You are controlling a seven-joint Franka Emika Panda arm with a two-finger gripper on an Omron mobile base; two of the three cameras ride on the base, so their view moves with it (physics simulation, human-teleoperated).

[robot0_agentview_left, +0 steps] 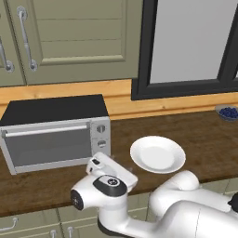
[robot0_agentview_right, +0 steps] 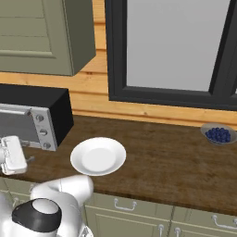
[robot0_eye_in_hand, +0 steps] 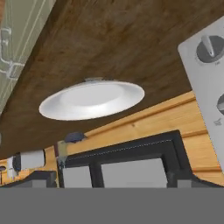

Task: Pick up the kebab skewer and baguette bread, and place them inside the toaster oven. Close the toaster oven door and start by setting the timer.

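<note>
The toaster oven [robot0_agentview_left: 56, 132] stands at the left of the wooden counter [robot0_agentview_left: 195, 139], silver with a black top. Its toaster oven door [robot0_agentview_left: 49, 146] is shut, with the bar handle along its top edge, and the knobs [robot0_agentview_left: 101, 135] sit on its right side. My gripper [robot0_agentview_left: 96, 162] hovers low over the counter's front edge, just right of the oven's front corner, also seen at the left as the gripper [robot0_agentview_right: 11, 152]. It is open and nothing shows between its fingers. The hand view looks across the counter at the oven's knob panel [robot0_eye_in_hand: 209, 74]. The kebab skewer and the baguette bread are out of view.
A white round plate [robot0_agentview_left: 157, 154] lies right of the oven, bare, also seen as the plate [robot0_agentview_right: 98, 156] and the plate [robot0_eye_in_hand: 92, 99]. A small bowl of blueberries [robot0_agentview_right: 217, 134] sits far right by the wall. A dark-framed window [robot0_agentview_right: 171, 46] and green wall cabinets [robot0_agentview_left: 69, 37] rise behind.
</note>
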